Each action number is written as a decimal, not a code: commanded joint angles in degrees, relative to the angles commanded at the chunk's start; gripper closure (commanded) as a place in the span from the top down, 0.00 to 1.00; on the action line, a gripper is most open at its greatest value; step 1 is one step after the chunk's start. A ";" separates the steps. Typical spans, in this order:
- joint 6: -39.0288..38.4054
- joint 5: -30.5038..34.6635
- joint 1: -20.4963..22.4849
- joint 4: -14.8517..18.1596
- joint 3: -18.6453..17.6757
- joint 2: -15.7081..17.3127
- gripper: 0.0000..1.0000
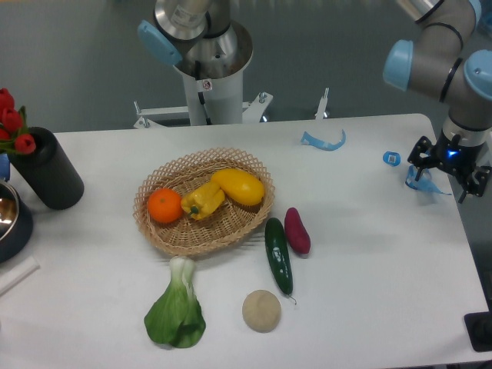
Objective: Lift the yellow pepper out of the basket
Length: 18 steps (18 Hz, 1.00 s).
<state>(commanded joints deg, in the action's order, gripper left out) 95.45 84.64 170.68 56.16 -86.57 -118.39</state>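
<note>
Glossy, creased yellow pepper [203, 200] lies in a woven wicker basket [157, 234] on a smooth matt white table [369, 269].

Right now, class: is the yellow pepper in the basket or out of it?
In. The yellow pepper lies inside the basket, between the orange and a larger smooth yellow fruit.

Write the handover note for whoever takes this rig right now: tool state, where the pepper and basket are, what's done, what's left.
Tool: over the table's far right edge, well away from the basket, holding nothing; fingers too small to tell open or shut.
Yellow pepper: in the basket, between the orange and the smooth yellow fruit, touching both.
Done: nothing yet.
Left: move over the basket, descend, grasp the pepper, lift it out.
</note>
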 joint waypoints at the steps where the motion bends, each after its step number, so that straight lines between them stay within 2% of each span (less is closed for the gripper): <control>1: 0.09 0.00 0.00 0.00 -0.09 0.00 1.00; 7: 0.09 -0.09 -0.35 0.09 -0.61 0.70 1.00; 9: -0.35 0.17 -1.66 0.53 -1.49 2.45 1.00; 10: -0.44 0.61 -2.28 0.53 -2.63 3.42 1.00; 13: -0.61 0.70 -3.86 0.00 -9.83 8.16 1.00; 15: -1.31 0.79 -5.09 0.09 -11.51 10.10 1.00; 18: -1.23 0.00 -5.97 0.00 -13.44 11.24 1.00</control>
<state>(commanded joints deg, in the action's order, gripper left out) 94.22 84.64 164.71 56.16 -100.01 -107.14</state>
